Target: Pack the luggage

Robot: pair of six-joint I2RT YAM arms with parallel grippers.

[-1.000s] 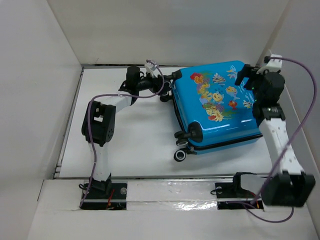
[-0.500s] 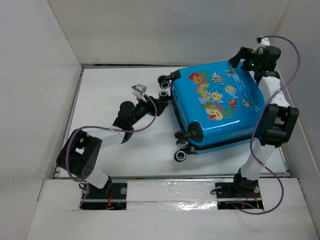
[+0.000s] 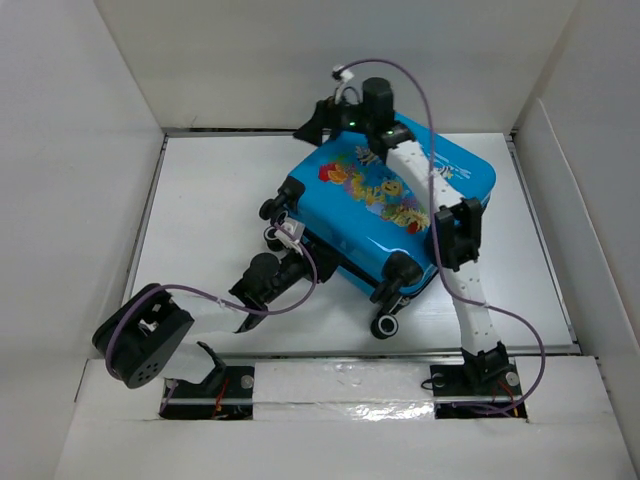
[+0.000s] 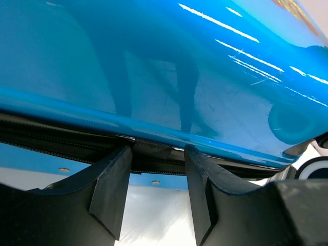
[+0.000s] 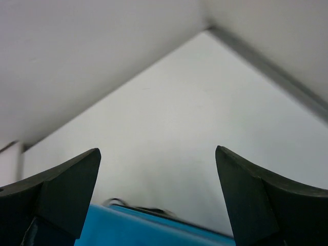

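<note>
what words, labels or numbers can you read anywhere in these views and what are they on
None: no text can be read in any view.
The luggage carries only a fish and coral print: pictures, with no legible words.
The left wrist view shows its plain blue shell, with no lettering.
The right wrist view shows no lettering either.
</note>
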